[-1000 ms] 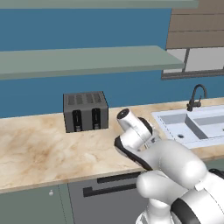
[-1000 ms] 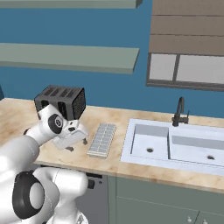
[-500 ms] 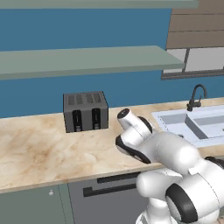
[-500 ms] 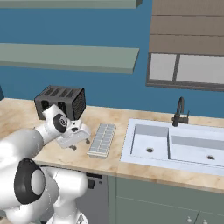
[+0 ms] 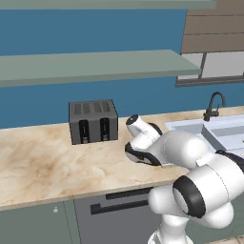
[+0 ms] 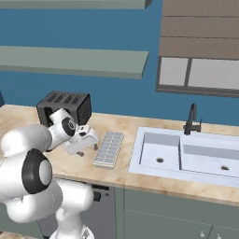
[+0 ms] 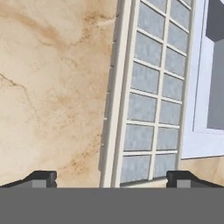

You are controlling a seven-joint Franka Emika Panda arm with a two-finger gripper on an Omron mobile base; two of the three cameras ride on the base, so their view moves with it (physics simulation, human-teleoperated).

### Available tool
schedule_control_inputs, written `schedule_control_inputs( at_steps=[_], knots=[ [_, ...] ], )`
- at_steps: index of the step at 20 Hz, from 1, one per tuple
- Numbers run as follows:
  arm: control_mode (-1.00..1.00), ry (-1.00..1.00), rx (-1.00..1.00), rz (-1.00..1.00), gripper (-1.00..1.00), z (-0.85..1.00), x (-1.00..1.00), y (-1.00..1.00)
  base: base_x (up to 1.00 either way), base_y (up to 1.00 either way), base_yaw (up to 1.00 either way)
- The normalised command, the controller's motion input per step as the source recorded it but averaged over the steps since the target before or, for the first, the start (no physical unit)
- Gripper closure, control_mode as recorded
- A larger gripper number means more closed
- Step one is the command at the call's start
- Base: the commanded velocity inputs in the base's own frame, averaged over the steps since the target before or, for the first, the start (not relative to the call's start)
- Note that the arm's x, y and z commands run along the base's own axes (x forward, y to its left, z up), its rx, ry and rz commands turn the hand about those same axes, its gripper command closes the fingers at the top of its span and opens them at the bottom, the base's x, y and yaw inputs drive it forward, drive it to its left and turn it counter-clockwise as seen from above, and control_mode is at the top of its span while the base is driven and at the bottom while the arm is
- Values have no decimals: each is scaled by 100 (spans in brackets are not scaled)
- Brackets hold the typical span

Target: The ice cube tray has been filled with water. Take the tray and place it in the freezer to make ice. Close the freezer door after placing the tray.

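So the setting is a rendered kitchen with a deep blue back wall, a long sage-green floating shelf (image 5: 95,66) running across it, and a window (image 6: 200,72) with a brown slatted blind pulled partway down over the sink end. The countertop (image 5: 43,162) is a warm beige marble-look slab with darker veining, sitting on grey-green cabinets with a dark dishwasher front (image 5: 114,209) underneath. A boxy dark grey toaster (image 5: 93,121) with four slots on top stands toward the back of the counter. Off to the side there's a pale double-bowl sink (image 6: 186,156) with a black gooseneck faucet (image 6: 192,119) behind it.

The ice cube tray (image 6: 108,148) lies flat on the counter between the toaster and the sink, just beside the sink's rim. It's a pale grey-white rectangle; up close in the hand view it shows a two-wide grid of square cells with a bluish-grey fill and a raised rim along its long edge.

The gripper (image 7: 111,178) hangs over the counter just beside the tray with its fingers spread wide, grasping nothing. In the right base view the hand (image 6: 84,139) sits right next to the tray.
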Motion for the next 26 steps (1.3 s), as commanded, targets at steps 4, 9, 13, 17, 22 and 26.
schedule_control_inputs(
  at_steps=[4, 9, 13, 17, 22, 26],
  knots=[
    [-100, 0, -4, 0, -100, -19, 5, -1, 0, 0, 0],
    [-100, 0, -8, 0, -100, -24, 2, -3, 0, 0, 0],
    [-100, 0, -2, -2, -100, -10, 12, -3, 0, 0, 0],
    [-100, 0, 0, 0, -100, -3, 7, -10, 0, 0, 0],
    [-100, 0, 0, 0, -100, -9, 2, -18, 0, 0, 0],
    [-100, 0, 0, 0, -100, -16, 0, -24, 0, 0, 0]
  ],
)
